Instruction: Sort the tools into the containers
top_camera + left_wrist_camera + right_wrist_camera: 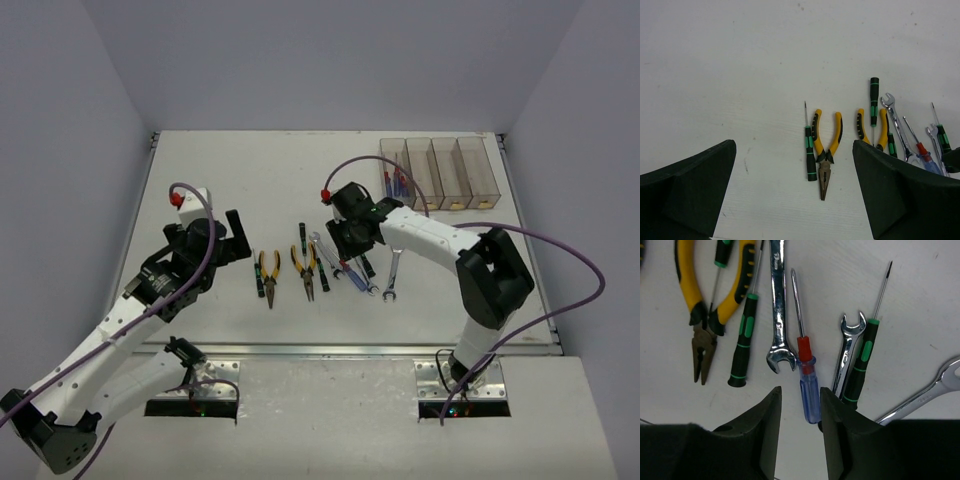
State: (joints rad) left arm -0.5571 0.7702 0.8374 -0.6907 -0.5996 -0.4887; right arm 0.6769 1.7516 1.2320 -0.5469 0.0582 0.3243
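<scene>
Looking down from the right wrist, we see the right pincer (800,392) low over the tabletop (220,170) with its jaws apart on either side of the blue-handled screwdriver (808,400). They are not clamped on it: there is a gap on the left, while the right finger (840,425) sits very close to the handle. We judge the grasp is about to be made, and most of the risk lies in the crowding. A wrench (779,315) has its open head just beside the screwdriver's red collar. On the other side a second wrench (847,352) and a green-and-black screwdriver (860,367) lie right at the right finger, so a closing jaw could ride onto them or drag them along. The jaws also straddle the butt end of a smooth, round handle, so the long shaft may droop or twist, or the handle may squirt out. A tilted tool could then catch a rim of the narrow containers (447,172) at the far right, where the leftmost bin already holds similar screwdrivers (393,184). The left pincer (794,145) hangs wide apart and empty, above the pliers (826,150) at the left of the row.
</scene>
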